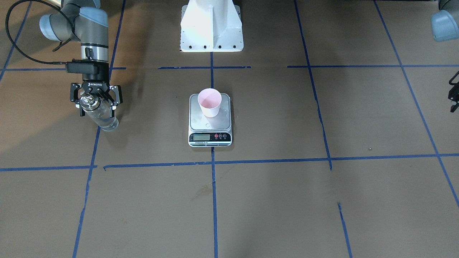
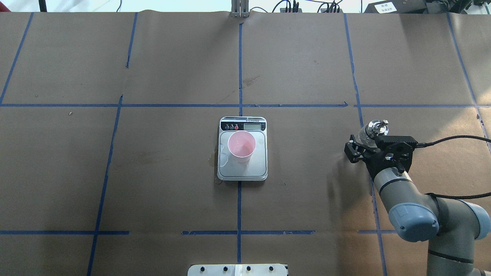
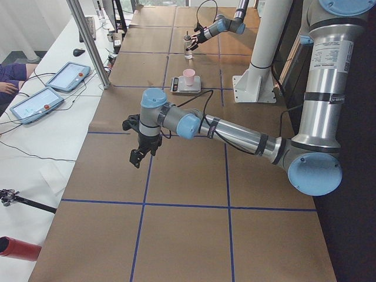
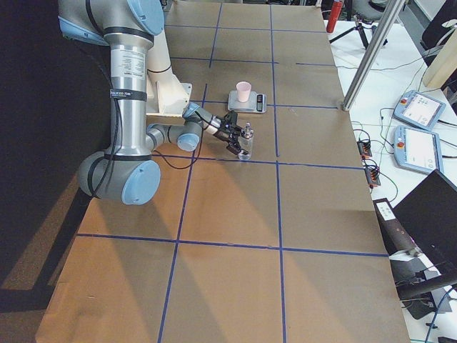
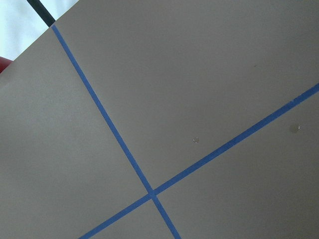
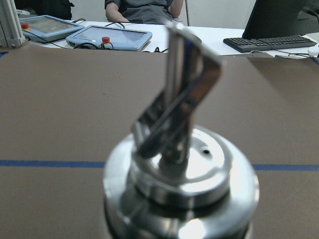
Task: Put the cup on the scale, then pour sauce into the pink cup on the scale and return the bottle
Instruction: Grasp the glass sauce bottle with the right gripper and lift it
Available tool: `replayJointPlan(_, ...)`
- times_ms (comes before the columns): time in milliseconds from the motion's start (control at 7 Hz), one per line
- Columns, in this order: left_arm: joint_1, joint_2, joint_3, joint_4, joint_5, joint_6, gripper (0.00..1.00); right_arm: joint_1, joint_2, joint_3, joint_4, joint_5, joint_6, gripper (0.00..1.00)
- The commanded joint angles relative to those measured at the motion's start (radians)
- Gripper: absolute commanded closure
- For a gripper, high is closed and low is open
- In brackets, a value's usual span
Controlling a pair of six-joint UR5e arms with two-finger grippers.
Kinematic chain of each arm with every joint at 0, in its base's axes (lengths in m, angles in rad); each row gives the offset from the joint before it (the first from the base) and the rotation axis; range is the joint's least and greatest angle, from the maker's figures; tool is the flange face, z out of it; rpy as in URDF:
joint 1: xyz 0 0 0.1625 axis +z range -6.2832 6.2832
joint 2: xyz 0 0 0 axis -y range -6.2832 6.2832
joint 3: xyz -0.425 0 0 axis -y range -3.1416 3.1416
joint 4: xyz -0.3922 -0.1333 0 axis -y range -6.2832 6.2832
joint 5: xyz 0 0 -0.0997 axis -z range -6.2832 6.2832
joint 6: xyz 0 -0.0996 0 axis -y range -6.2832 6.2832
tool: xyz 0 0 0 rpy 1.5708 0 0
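The pink cup (image 1: 209,102) stands upright on the scale (image 1: 200,123) at the table's middle, also in the overhead view (image 2: 241,145), with nothing seen in it. The bottle (image 1: 104,119) with clear sauce stands on the table on my right side; its metal cap and spout fill the right wrist view (image 6: 182,174). My right gripper (image 1: 97,109) reaches the bottle from the side. Its fingers stand spread on either side of the glass and look open. My left gripper (image 1: 453,93) shows only at the frame's edge, far from the scale, with nothing seen in it.
The white robot base (image 1: 211,28) stands behind the scale. A small wet patch (image 2: 223,155) lies on the scale's platform beside the cup. Blue tape lines cross the brown table. Tablets (image 6: 109,35) and a seated person are beyond the far edge.
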Motion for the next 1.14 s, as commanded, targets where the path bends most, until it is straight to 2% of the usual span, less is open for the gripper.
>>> replayJointPlan(0, 0.000, -0.007, 0.000, 0.002, 0.000, 0.000, 0.00, 0.000, 0.001, 0.002, 0.000, -0.002, -0.009, 1.00)
replayJointPlan(286, 0.000, -0.029, 0.000, 0.047, 0.000, 0.000, 0.00, 0.004, 0.004, 0.066, -0.001, 0.003, -0.107, 1.00)
replayJointPlan(429, 0.000, -0.036, -0.002, 0.063, 0.000, 0.000, 0.00, 0.003, 0.003, 0.144, -0.014, 0.006, -0.250, 1.00)
replayJointPlan(571, 0.000, -0.035, 0.000, 0.063, 0.000, 0.000, 0.00, 0.000, 0.010, 0.155, -0.018, 0.003, -0.367, 1.00)
replayJointPlan(714, 0.000, -0.035, -0.002, 0.063, -0.002, 0.001, 0.00, -0.002, 0.082, 0.152, -0.117, -0.002, -0.452, 1.00)
replayJointPlan(857, -0.002, -0.033, -0.002, 0.063, -0.002, 0.002, 0.00, 0.000, 0.202, 0.151, -0.232, -0.005, -0.492, 1.00)
replayJointPlan(1000, -0.003, -0.035, -0.002, 0.063, -0.002, 0.003, 0.00, -0.006, 0.272, 0.148, -0.247, -0.002, -0.562, 1.00)
